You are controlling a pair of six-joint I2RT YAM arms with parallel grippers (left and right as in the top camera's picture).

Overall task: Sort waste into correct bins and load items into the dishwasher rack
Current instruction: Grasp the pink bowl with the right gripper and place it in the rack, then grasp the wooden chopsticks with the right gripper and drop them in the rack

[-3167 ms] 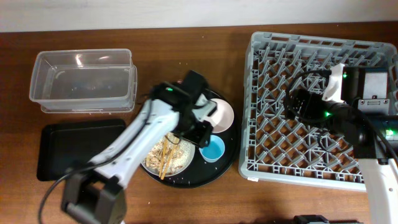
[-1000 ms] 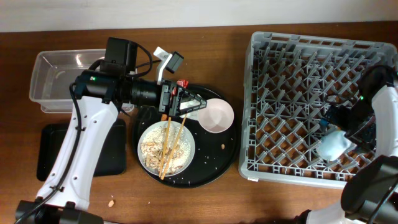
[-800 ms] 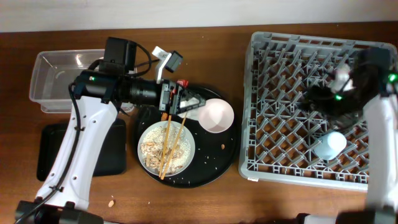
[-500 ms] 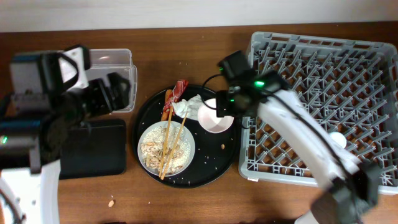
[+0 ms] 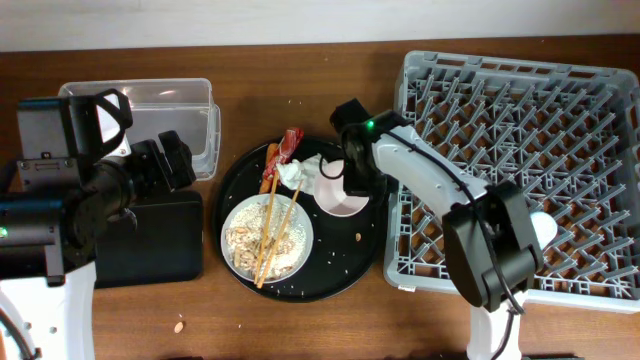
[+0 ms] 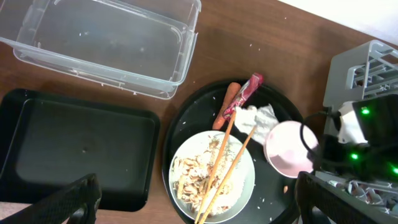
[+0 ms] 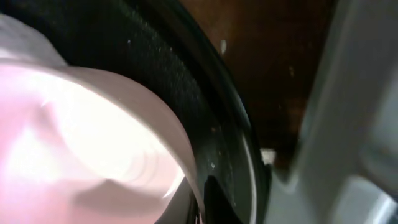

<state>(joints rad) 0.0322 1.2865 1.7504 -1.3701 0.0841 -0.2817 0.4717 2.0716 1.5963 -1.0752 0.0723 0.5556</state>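
Observation:
The small white bowl (image 5: 345, 200) stands on the round black tray (image 5: 345, 275), and my right gripper (image 5: 345, 183) is shut on its rim (image 7: 180, 149). A white plate (image 5: 267, 238) of rice scraps carries the chopsticks (image 5: 272, 230). Red wrapper (image 5: 290, 145), orange sausage piece (image 5: 270, 166) and crumpled napkin (image 5: 303, 172) lie at the tray's back. The light-blue cup (image 5: 542, 228) sits in the grey dishwasher rack (image 5: 500, 60). My left gripper (image 6: 198, 186) hangs open high above the bins, holding nothing. The clear tub (image 6: 106, 43) and the black bin tray (image 6: 74, 146) are at the left.
A small orange scrap (image 5: 180, 325) lies on the table near the front edge. Rice grains and a crumb (image 5: 360, 237) are scattered on the round tray. My right arm (image 5: 430, 180) spans the rack's left edge. The left arm's body (image 5: 70, 190) covers part of both bins.
My right gripper left the blue cup in the rack, crossed to the round tray and shut on the bowl's rim. My left arm drew back to the left, away from the tray.

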